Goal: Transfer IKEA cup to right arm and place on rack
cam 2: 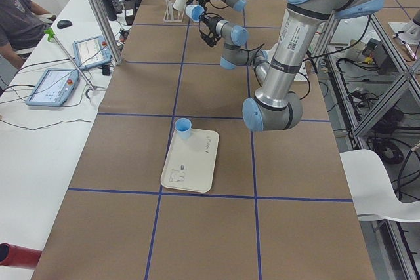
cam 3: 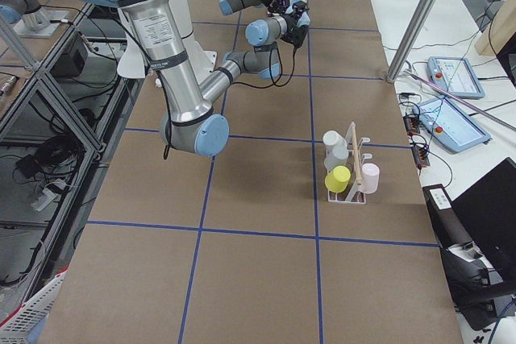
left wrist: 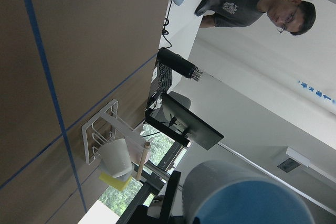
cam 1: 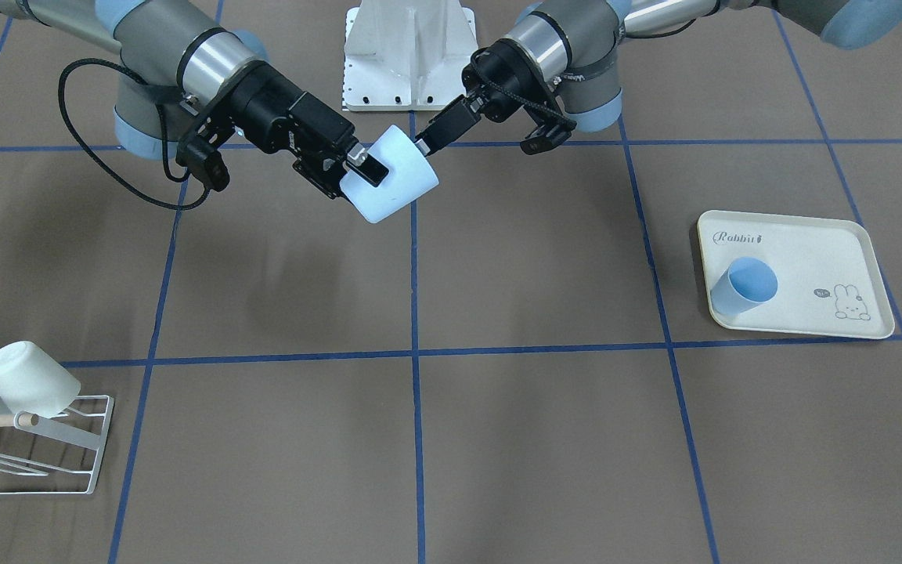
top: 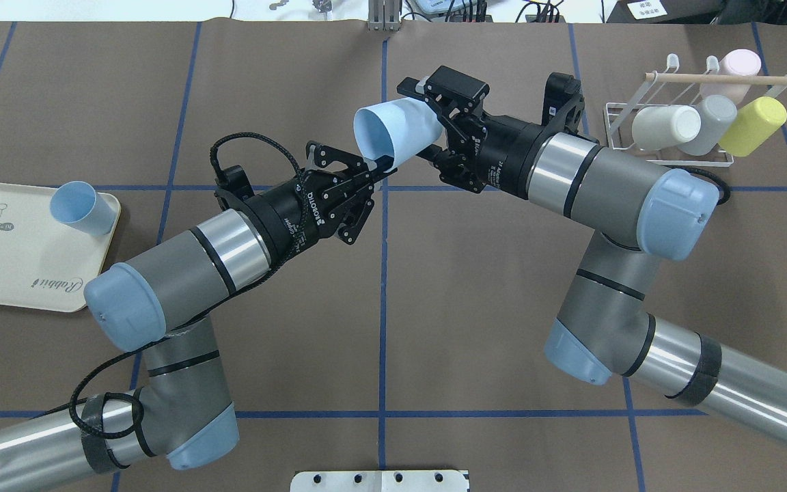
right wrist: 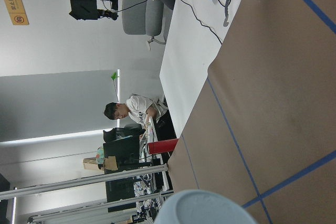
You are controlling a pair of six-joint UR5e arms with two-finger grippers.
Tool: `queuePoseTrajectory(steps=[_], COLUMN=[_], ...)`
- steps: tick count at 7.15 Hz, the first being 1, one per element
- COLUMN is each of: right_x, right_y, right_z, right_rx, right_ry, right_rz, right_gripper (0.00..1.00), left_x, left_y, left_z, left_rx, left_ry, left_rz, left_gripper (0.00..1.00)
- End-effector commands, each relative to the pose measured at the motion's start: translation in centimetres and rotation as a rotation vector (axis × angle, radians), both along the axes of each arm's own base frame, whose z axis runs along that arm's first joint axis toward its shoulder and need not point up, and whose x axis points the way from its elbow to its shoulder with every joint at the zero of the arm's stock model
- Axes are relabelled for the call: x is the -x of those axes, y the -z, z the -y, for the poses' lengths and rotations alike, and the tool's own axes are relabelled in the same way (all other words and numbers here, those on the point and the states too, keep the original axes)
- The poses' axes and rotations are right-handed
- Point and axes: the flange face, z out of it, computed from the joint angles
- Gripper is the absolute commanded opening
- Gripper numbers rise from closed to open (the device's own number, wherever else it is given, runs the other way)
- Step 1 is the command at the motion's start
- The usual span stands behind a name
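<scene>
Brown paper with blue tape lines covers the table (top: 434, 307). Above it, we see the right gripper (top: 422, 123) open around the base end of a pale blue plastic cup (top: 393, 130), held aloft on its side. The left gripper (top: 378, 164) pinches its rim. Well apart stands the white wire rack (top: 680, 78) with a wooden dowel.
</scene>
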Motion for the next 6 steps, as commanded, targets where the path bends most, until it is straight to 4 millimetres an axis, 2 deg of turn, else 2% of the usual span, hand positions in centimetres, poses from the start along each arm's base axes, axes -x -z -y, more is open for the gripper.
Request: queuePoseTrajectory(steps=[1, 2, 3, 6], right_x=[0.08, 0.3, 0.55, 0.76], right_y=[0.1, 0.09, 0.42, 0.53], right_z=[0.03, 0.17, 0.32, 0.55], right_rx=[0.003, 0.003, 0.0, -0.002], right_ry=[0.001, 0.002, 0.003, 0.002], right_rz=[0.004, 0.003, 0.004, 0.002], right_gripper=[0.73, 0.01, 0.0, 0.0], left_x=[-0.13, -0.17, -0.13, 0.03], left_y=[-0.07, -0.11, 0.4, 0.6], left_z=[-0.07, -0.07, 0.01, 0.14], left_rx=[0.0, -0.003, -0.054, -0.071], left_ry=[-0.003, -0.003, 0.029, 0.041], left_rz=[0.002, 0.004, 0.042, 0.049], left_gripper=[0.0, 0.45, 0.99, 1.0])
